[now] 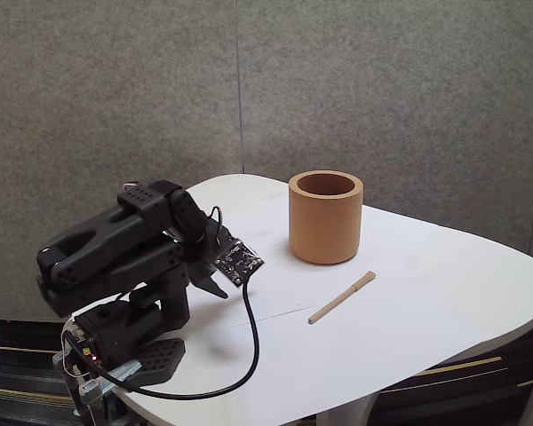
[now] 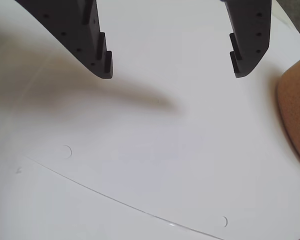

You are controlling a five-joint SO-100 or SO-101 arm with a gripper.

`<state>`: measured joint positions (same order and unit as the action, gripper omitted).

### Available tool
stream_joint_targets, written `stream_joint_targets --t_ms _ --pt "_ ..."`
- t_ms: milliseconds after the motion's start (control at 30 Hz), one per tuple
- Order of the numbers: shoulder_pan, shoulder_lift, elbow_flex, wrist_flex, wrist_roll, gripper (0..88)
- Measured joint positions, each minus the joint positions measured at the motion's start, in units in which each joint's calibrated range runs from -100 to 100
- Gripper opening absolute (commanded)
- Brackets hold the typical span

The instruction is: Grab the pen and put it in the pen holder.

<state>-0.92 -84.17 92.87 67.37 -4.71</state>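
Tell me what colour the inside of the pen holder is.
Darker brown than its tan-orange outer wall; the pen holder shows this best in the fixed view.

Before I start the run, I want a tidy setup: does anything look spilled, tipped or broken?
Nothing stands out. The cup stands upright, the pen lies flat in front of it, and the gripper hangs open.

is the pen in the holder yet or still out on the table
Out. The thin tan wooden stick pen lies flat on the white table, in front of the tan-orange cylindrical cup and apart from it.
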Motion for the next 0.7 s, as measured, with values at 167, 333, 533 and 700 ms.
stream_joint_targets --t_ms 167,333,533,700 --pt "0.0 0.0 0.0 0.0 0.0 33.8" --pt "0.0 0.0 0.0 0.0 0.0 33.8" --pt "0.0 0.0 0.0 0.0 0.0 33.8" --pt "0.0 0.0 0.0 0.0 0.0 33.8"
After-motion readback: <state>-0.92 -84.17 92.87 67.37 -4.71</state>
